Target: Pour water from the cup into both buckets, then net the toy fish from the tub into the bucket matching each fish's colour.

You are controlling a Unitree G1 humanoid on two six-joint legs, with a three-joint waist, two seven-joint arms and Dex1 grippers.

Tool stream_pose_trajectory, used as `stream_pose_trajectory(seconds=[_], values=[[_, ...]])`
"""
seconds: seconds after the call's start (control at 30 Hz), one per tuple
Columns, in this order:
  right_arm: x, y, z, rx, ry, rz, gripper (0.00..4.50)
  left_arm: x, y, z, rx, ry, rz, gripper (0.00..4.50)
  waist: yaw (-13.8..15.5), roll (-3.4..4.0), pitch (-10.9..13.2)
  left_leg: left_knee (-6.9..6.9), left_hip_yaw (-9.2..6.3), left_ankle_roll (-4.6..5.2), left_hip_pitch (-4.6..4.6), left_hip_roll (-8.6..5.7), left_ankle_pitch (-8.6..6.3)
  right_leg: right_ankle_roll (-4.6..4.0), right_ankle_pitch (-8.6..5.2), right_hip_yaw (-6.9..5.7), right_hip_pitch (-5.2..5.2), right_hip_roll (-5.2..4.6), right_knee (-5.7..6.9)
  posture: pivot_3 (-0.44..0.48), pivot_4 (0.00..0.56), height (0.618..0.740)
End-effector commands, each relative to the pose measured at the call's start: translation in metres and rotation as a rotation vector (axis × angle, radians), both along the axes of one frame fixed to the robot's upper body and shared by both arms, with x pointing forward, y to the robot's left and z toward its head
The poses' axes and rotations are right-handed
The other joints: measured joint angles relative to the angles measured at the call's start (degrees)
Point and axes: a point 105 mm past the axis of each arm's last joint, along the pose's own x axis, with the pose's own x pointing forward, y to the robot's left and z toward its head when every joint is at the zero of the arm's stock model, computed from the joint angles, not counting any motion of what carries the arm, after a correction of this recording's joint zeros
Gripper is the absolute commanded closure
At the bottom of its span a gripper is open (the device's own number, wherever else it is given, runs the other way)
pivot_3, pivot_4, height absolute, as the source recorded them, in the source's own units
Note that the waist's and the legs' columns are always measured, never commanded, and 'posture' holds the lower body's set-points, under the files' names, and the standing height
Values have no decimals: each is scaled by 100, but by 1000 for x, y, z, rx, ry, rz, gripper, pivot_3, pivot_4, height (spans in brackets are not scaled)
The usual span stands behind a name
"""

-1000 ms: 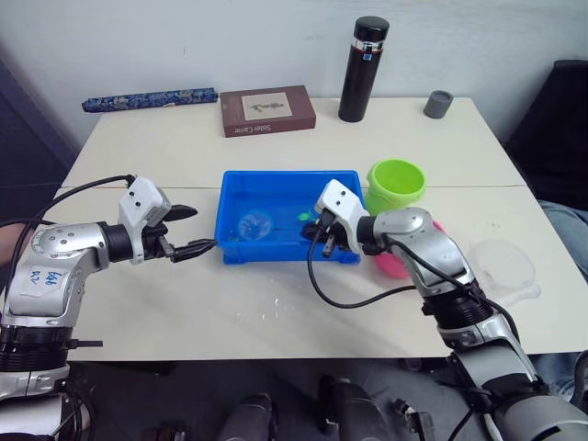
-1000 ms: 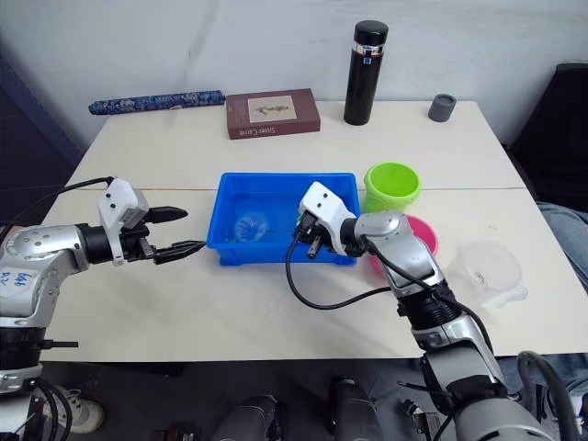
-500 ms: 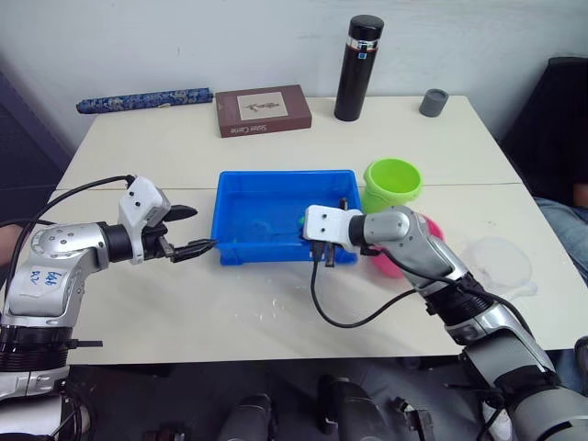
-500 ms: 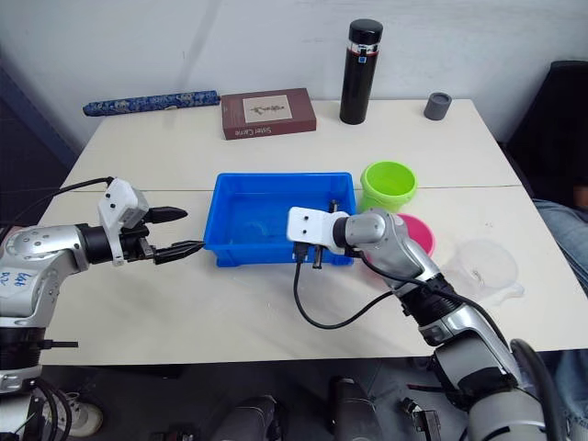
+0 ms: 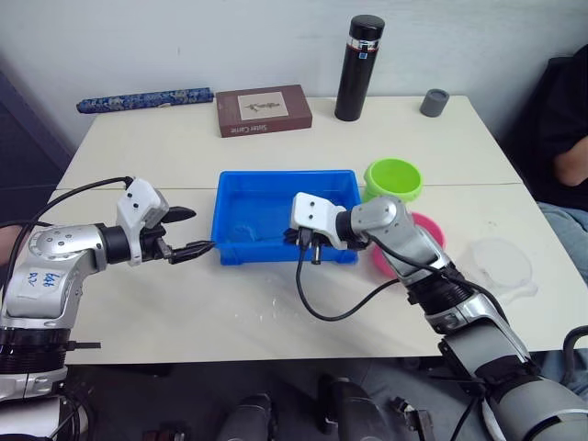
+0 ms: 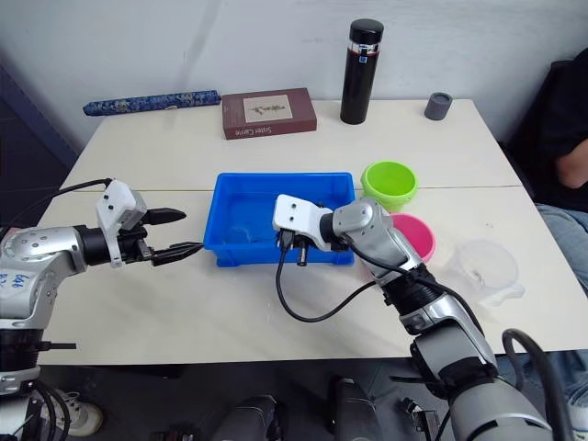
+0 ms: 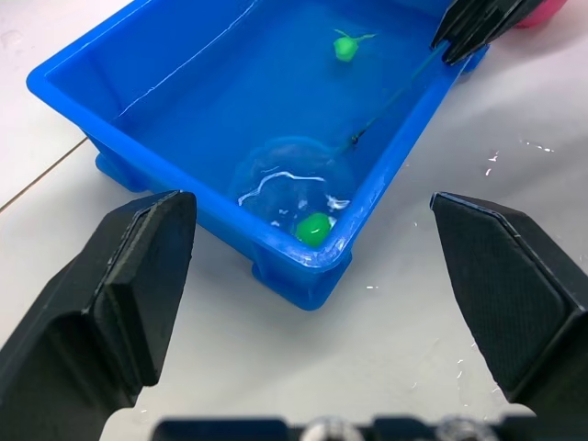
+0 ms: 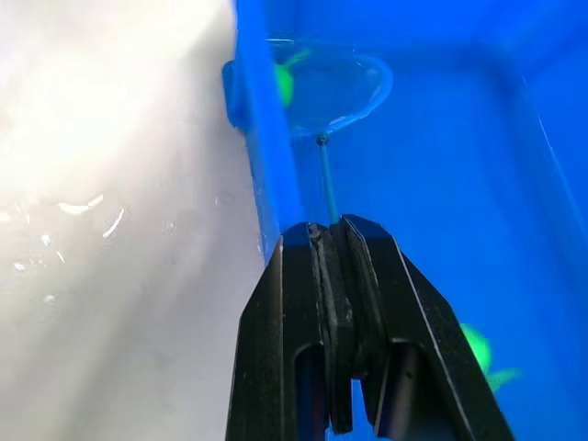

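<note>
1. A pale cream table [image 5: 276, 303] stood against a white wall, with water splashes on its near middle part.
2. Along the far edge lay a rolled blue patterned bundle [image 5: 145, 98], a brown book [image 5: 263, 109], a tall black flask [image 5: 360, 67] and a small grey cap [image 5: 435, 102].
3. The blue tub [image 5: 230, 250] sat mid-table; the lime green bucket [image 5: 394, 179] stood just beside its far right corner, the pink bucket [image 5: 430, 230] nearer, and the clear cup [image 5: 502, 264] well to the right.
4. The right gripper [image 8: 335, 241], fingers pressed together on the net [image 7: 292, 179] handle, held it at the tub's near right; the handle ran leftward, hoop lying in the tub's near left water.
5. One green fish [image 7: 313, 228] lay at the hoop, another [image 7: 345, 47] farther right.
6. The left gripper [image 5: 188, 231] hovered left of the tub, fingers spread apart, holding nothing.
</note>
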Motion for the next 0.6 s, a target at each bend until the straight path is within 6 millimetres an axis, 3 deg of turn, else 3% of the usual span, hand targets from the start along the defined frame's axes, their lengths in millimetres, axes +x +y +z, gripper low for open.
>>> stream_pose_trajectory(seconds=[0.03,0.17,0.37,0.5,0.6], values=[[4,-1,23,36,-62,-9,4500,-3,3,15,1,-58,-2,101,-5,0,0,-1,0,0,0,0,0,0,0,0,0,0,0,0,150,740],[16,-4,32,-76,-251,17,4500,-2,3,15,2,-60,-6,101,-16,1,0,-3,2,0,0,-1,0,0,0,1,-4,0,0,0,150,740],[17,5,24,-169,-336,114,4500,-2,3,17,6,-65,-10,101,-86,0,0,-5,1,0,0,-1,0,0,0,-1,-5,0,2,0,150,740],[18,5,21,-197,-349,142,4500,-2,3,18,8,-65,-9,101,-89,1,0,-5,3,-1,0,-1,0,0,0,-1,-6,0,1,0,150,740],[16,4,18,-143,-262,125,4500,-3,5,18,10,-66,-6,101,-88,0,0,-6,2,-1,0,0,1,0,0,-1,-6,0,2,0,150,740]])
